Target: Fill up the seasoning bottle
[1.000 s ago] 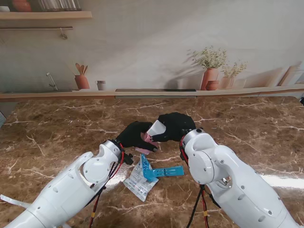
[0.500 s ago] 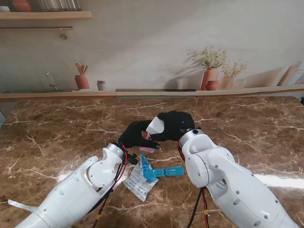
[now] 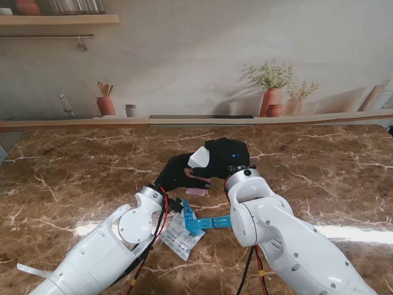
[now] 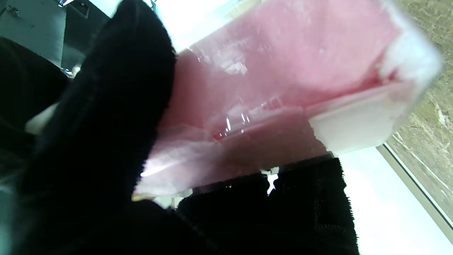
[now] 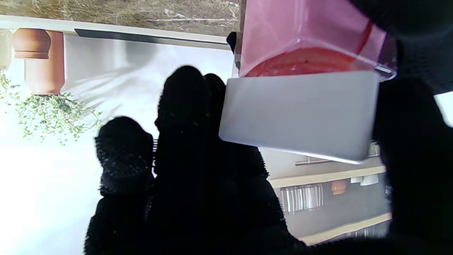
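Right now both hands meet mid-frame in the stand view, just below centre, over the marble bench [image 3: 73, 178]. Left hand [image 3: 175, 174] is closed around the seasoning bottle [image 4: 283, 81]: clear body, pink contents, held off the bench and tilted. Right hand [image 3: 224, 158] is wrapped on the white cap [image 5: 297, 113] at the bottle's top, fingers [image 5: 184, 117] curled beside it. Looks like a brace-and-twist setup: left holds the body steady, right works the cap. Whether the cap is going on or coming off I can't tell. A small pink patch shows just under the hands; it's the lower end of the held bottle. Lower centre of the frame, between the forearms, a torn sachet [image 3: 179, 235] and blue clip-like tool [image 3: 206, 222] lie flat, within reach, probably the refill supply.
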You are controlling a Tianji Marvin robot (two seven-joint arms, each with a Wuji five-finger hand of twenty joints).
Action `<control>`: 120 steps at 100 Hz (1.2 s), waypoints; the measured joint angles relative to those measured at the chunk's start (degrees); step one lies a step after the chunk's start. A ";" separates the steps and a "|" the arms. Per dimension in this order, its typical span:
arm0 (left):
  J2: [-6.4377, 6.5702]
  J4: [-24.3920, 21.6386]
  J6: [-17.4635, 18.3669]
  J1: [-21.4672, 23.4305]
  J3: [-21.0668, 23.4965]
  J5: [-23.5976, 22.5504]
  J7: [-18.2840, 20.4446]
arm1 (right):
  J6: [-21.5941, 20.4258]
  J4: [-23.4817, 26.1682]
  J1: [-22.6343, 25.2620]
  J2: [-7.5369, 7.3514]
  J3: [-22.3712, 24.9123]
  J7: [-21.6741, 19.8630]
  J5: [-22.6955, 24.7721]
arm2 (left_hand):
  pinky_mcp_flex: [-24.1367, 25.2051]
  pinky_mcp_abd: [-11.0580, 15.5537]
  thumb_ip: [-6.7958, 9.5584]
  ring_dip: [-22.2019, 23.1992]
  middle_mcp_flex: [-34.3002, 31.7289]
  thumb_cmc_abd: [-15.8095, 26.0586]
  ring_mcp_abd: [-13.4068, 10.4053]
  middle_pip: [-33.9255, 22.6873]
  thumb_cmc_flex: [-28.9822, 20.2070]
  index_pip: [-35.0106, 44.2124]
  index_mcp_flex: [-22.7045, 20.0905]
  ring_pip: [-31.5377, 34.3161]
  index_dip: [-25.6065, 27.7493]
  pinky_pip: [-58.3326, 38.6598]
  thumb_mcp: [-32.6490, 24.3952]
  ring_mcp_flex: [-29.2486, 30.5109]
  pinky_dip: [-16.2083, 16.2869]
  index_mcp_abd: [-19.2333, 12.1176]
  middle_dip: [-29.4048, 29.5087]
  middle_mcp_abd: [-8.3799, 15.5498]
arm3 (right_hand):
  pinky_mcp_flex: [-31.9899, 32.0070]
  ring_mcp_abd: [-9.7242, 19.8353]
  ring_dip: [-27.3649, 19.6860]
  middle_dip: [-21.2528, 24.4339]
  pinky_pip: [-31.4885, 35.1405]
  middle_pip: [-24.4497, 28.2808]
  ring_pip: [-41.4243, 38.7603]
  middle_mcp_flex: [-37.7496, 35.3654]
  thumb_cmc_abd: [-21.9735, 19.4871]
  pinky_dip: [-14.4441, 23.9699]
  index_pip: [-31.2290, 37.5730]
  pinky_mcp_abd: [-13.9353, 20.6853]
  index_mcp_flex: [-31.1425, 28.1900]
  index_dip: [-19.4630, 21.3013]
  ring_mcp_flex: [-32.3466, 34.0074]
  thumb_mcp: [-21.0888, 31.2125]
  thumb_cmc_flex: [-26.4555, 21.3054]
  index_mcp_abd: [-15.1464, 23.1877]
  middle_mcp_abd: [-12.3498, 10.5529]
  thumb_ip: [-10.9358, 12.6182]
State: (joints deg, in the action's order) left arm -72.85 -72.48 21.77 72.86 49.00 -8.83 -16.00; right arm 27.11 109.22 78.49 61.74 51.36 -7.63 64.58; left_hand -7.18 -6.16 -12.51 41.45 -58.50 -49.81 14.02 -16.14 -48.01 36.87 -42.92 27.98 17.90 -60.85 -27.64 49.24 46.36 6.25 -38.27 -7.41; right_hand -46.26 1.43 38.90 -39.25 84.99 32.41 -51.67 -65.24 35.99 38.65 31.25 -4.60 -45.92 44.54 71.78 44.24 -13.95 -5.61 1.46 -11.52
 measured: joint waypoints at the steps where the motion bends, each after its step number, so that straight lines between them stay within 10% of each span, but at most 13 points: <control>1: 0.00 -0.04 -0.04 0.01 0.01 0.01 0.00 | 0.00 -0.02 -0.02 0.02 0.00 0.03 0.00 | 0.00 0.01 0.00 0.00 0.00 0.00 -0.01 0.00 0.00 0.00 0.00 0.00 0.00 0.00 0.00 0.00 0.00 0.00 0.00 0.01 | 0.00 -0.01 0.00 0.00 0.00 0.00 0.00 -0.04 0.01 0.00 0.00 0.00 -0.01 0.00 0.00 0.00 0.00 -0.01 0.00 0.00; 40: 0.30 -2.82 -2.29 0.49 0.61 5.98 4.02 | -3.44 3.51 1.55 0.10 5.32 -5.21 -8.52 | 0.58 0.33 0.03 0.04 -0.57 -1.39 -0.06 0.00 0.00 0.09 -1.19 -0.12 0.01 0.00 -0.03 -0.02 0.00 -0.72 0.00 0.27 | 9.55 -0.54 -0.08 -2.30 -6.59 -8.58 9.41 7.95 4.25 0.03 2.57 -0.27 8.67 -12.46 -8.43 7.28 -6.65 -0.07 3.16 -4.04; 120: 1.14 -7.27 -6.89 0.75 0.23 5.12 5.69 | -15.31 5.87 0.31 -1.95 8.99 -14.70 -5.66 | 0.63 0.34 0.11 0.35 -0.81 -2.63 -0.08 0.00 -0.04 0.09 -1.82 -0.40 0.06 0.03 -0.22 -0.02 0.00 -0.83 0.00 0.31 | 15.72 -0.81 2.98 -2.78 -12.54 -15.47 17.14 13.44 9.08 4.11 -5.09 1.14 9.37 -11.88 -15.71 13.80 -13.45 0.97 5.16 -5.80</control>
State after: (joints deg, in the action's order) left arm -71.71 -79.75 14.89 73.61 49.24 -3.71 -10.30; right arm 11.79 115.09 78.80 59.78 60.35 -22.33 58.92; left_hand -6.55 -5.82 -12.41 41.80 -59.32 -52.44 13.94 -16.14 -48.05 36.96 -44.74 27.57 17.96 -60.82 -27.87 49.22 46.36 5.42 -38.27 -7.10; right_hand -30.54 0.61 41.88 -42.03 72.45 16.94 -34.53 -51.80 45.07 42.76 26.16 -3.46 -36.56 32.65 56.07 58.03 -27.40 -4.65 6.62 -17.31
